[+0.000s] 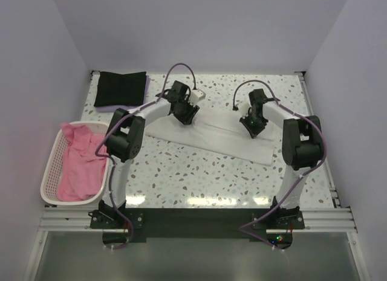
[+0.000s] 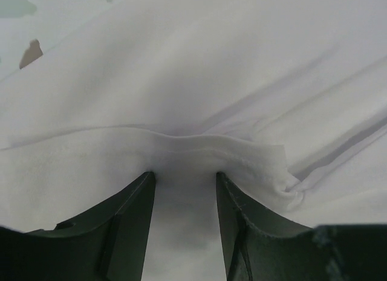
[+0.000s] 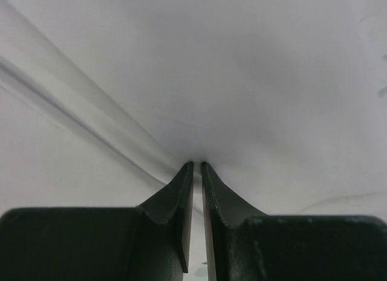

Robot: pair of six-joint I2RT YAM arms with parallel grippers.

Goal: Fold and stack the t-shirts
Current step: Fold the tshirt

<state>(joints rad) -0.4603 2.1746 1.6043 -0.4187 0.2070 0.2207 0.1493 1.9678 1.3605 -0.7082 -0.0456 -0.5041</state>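
1. Your white t-shirt (image 1: 211, 139) lies on the table (image 1: 199, 172) as a long folded strip. It runs from under the left arm to under the right arm.
2. Your left gripper (image 2: 181, 175) is down on the left end of the strip. Its jaws stand about half open. A thin edge of the white t-shirt lies just beyond the tips of its fingers (image 2: 130, 214). You can see cloth in the gap between them, but nothing is squeezed there.
3. Your right gripper (image 3: 196, 165) is down on the right part of the strip. Its jaws are almost closed, with only a thin slit between them. They pinch a bit of the white t-shirt at the tips, and a crease runs away from that spot.
4. The black t-shirt (image 1: 121, 87) sits folded in the far left corner of the table. It lies on top of the lavender t-shirt (image 1: 112, 107), which peeks out at the edges.
5. The pink t-shirts (image 1: 78, 163) lie crumpled in the basket (image 1: 48, 172) at the left side.
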